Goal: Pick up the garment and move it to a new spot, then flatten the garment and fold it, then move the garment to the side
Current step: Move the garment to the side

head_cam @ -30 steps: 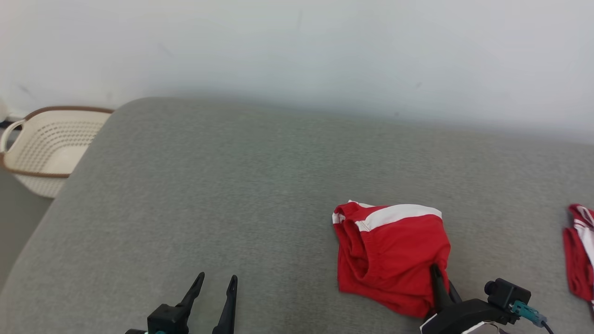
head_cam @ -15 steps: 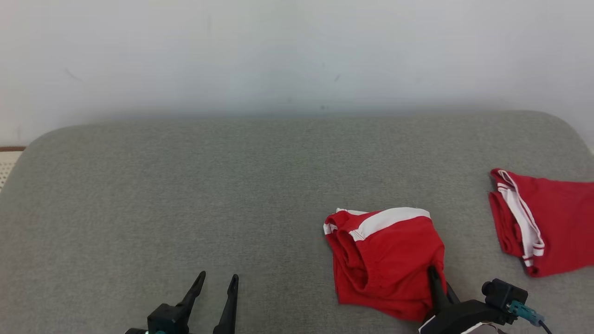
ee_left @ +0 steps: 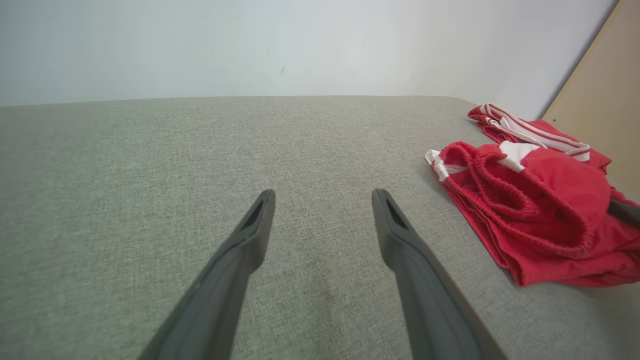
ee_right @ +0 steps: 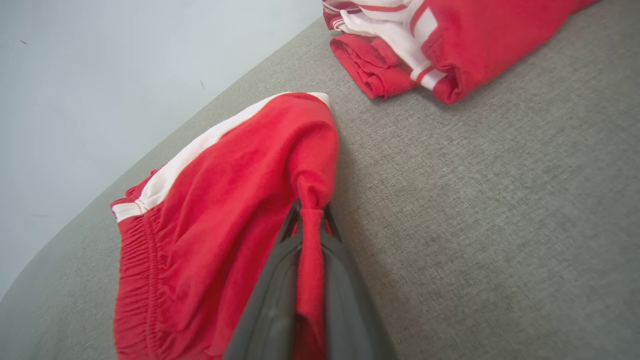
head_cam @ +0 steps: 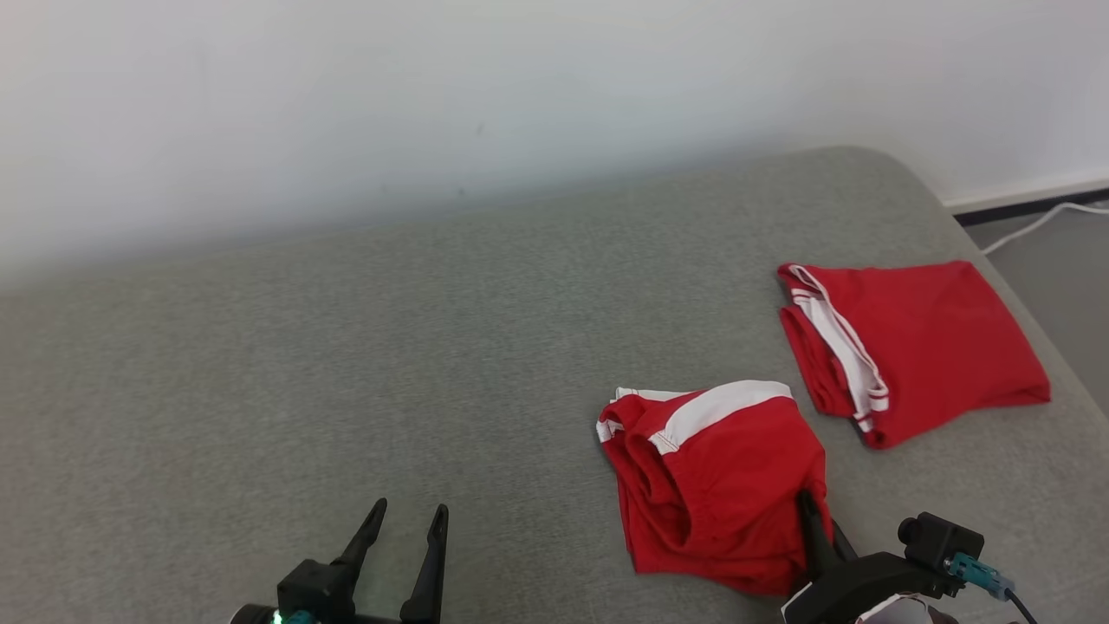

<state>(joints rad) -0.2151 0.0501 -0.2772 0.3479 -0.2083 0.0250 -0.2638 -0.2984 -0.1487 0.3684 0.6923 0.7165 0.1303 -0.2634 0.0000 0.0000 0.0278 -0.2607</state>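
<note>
My right gripper (ee_right: 310, 217) is closed tight on a bunched corner of the folded red shorts (ee_right: 225, 200); the rest of them lies ahead and left of these fingers on the grey cushion (ee_right: 475, 225). My left gripper (ee_left: 322, 200) stands wide open and empty, with the shorts well off to its right, so I judge that the right arm should move them aside.
</note>
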